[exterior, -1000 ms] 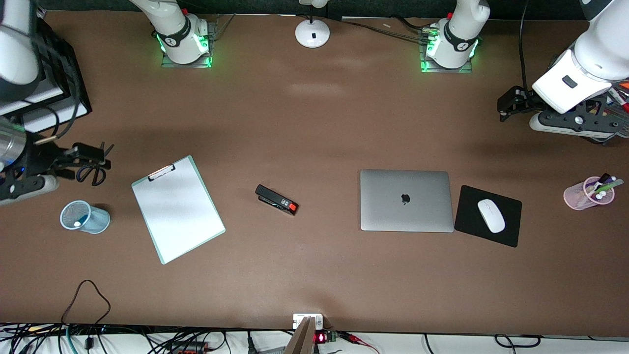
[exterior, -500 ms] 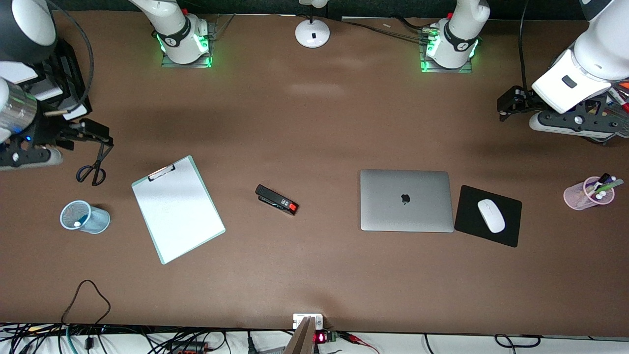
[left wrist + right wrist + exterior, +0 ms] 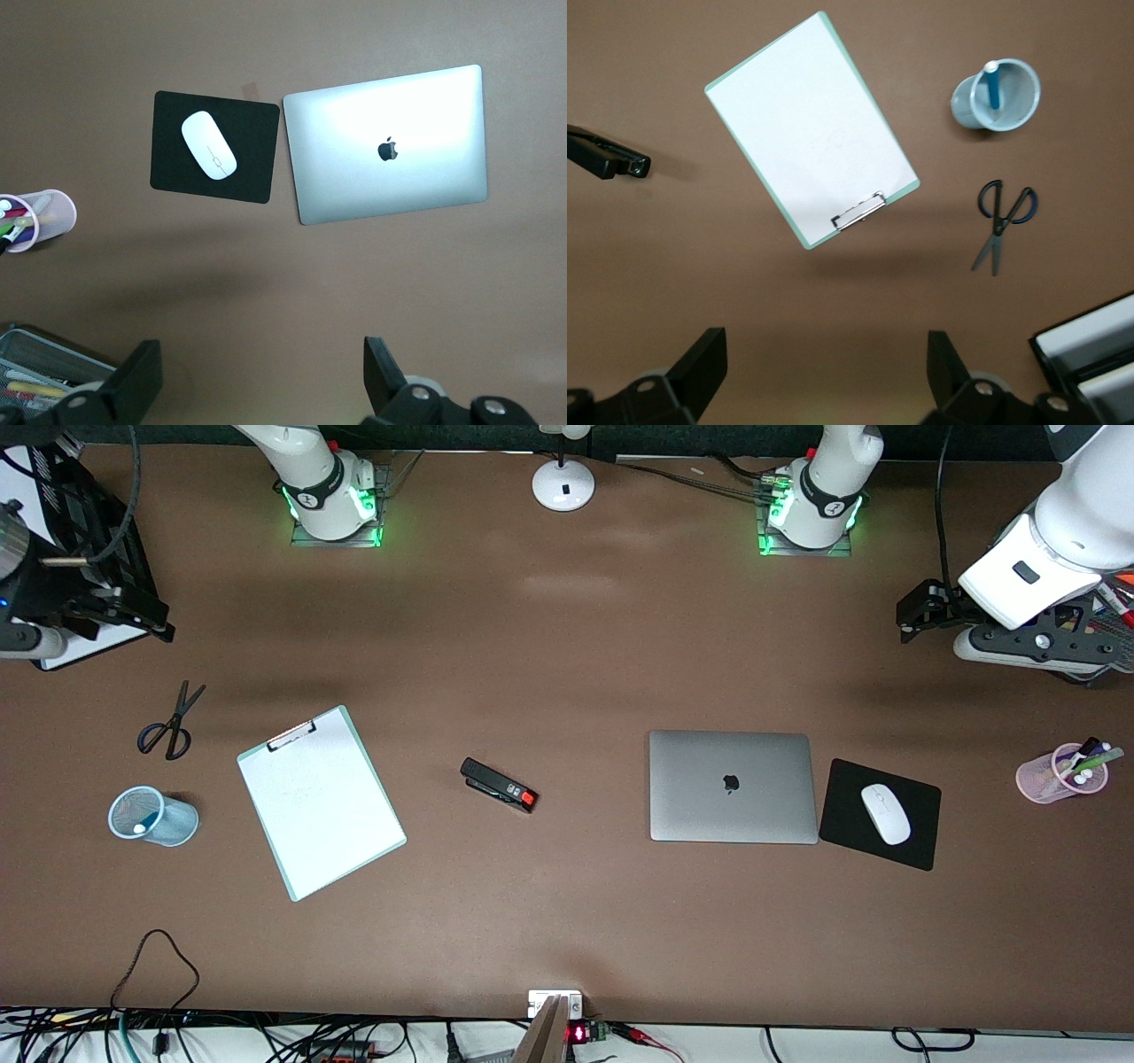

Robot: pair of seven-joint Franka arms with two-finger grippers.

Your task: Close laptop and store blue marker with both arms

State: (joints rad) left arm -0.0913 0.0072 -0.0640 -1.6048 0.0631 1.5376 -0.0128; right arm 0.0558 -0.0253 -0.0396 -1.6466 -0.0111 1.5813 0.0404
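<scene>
The laptop (image 3: pixel 733 786) lies shut on the bench (image 3: pixel 567 646), beside the mouse pad (image 3: pixel 879 813), and the left pincer (image 3: pixel 261 376) hangs wide and empty above the bench near the pen tray (image 3: pixel 40 376). The right pincer (image 3: pixel 824 372) is wide and empty too, up over its own end. The blue marker (image 3: pixel 991 84) stands in the mesh cup (image 3: pixel 998 115) beside the scissors (image 3: pixel 1001 217).

We only see the blue marker (image 3: pixel 991 85) poking out of the mesh cup (image 3: pixel 996 95), so most of it's hidden. The black tray (image 3: pixel 1090 350) gets cut off by the right wrist view's edge.
</scene>
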